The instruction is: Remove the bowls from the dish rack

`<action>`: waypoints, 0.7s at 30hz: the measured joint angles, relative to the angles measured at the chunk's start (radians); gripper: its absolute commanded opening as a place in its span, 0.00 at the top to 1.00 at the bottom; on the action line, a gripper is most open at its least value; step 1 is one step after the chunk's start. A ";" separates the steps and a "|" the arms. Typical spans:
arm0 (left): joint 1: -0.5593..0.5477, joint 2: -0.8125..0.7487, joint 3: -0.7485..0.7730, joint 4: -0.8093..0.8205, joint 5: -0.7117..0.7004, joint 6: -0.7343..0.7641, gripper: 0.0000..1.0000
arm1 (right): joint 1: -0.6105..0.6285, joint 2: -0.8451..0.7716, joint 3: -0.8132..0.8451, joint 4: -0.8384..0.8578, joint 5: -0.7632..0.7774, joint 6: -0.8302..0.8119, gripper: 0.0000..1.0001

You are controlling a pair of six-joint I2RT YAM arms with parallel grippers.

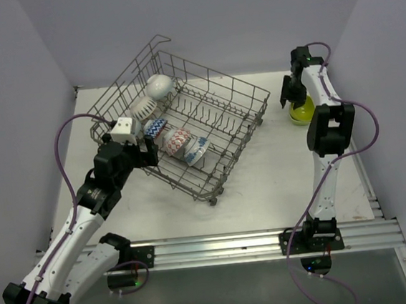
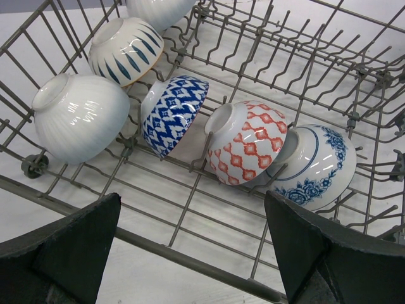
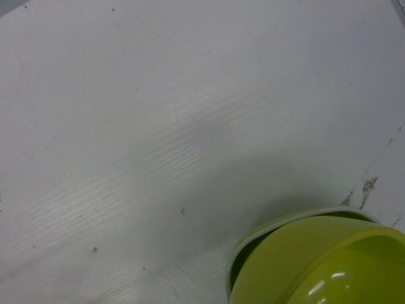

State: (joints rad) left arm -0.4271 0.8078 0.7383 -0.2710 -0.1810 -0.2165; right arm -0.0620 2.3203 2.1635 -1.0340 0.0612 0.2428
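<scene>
Our left pincer (image 2: 193, 234) is spread wide; just ahead, in the dish rack (image 2: 190, 258), the bowls (image 2: 174, 114) lean on tines. Glazed, slick, breakable: we would pinch a rim. Whether the right pincer (image 1: 288, 93), by a lime bowl (image 1: 301, 113), is spread, we cannot tell.

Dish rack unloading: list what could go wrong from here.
1. The red-patterned bowl lies right against the blue floral bowl; grabbing either may topple its neighbour.
2. The open left tool reaches over the near rail of the dish rack, so a finger could snag wire.
3. The lime bowls look nested askew and might slip.
</scene>
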 measured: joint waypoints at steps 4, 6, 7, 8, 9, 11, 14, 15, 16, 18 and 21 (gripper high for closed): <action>0.000 0.000 0.000 0.000 0.000 0.000 0.00 | 0.000 0.000 0.004 -0.010 0.027 -0.002 0.72; 0.000 0.000 0.000 0.000 0.000 0.000 0.00 | -0.001 0.000 0.004 -0.013 0.035 -0.002 0.78; 0.000 -0.001 0.000 0.000 0.000 0.000 0.00 | -0.001 -0.001 0.004 -0.013 0.037 -0.002 0.79; 0.000 -0.001 0.000 0.000 0.001 0.000 0.00 | -0.001 -0.001 0.004 -0.013 0.042 -0.002 0.81; 0.000 -0.002 0.000 0.000 0.001 0.000 0.00 | -0.001 -0.001 0.004 -0.013 0.045 -0.002 0.82; 0.000 -0.003 0.000 0.000 0.002 0.000 0.00 | -0.001 -0.001 0.004 -0.016 0.051 -0.002 0.82; 0.000 -0.006 0.000 0.000 0.002 0.000 0.00 | -0.001 -0.001 0.012 -0.038 0.055 -0.002 0.85; 0.000 -0.006 0.000 0.000 0.002 0.000 0.00 | -0.001 -0.001 0.020 -0.051 0.058 -0.003 0.87; 0.000 -0.007 0.000 0.000 0.003 0.000 0.00 | 0.000 -0.001 0.033 -0.066 0.061 -0.006 0.87; 0.000 -0.009 0.000 0.000 0.003 0.000 0.00 | 0.000 -0.001 0.070 -0.096 0.073 -0.012 0.92; 0.000 -0.010 0.000 0.000 0.003 0.000 0.00 | -0.001 -0.001 0.127 -0.126 0.082 -0.026 0.93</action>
State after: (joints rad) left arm -0.4271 0.7975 0.7383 -0.2707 -0.1776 -0.2165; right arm -0.0628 2.3192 2.2902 -1.1603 0.1436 0.2173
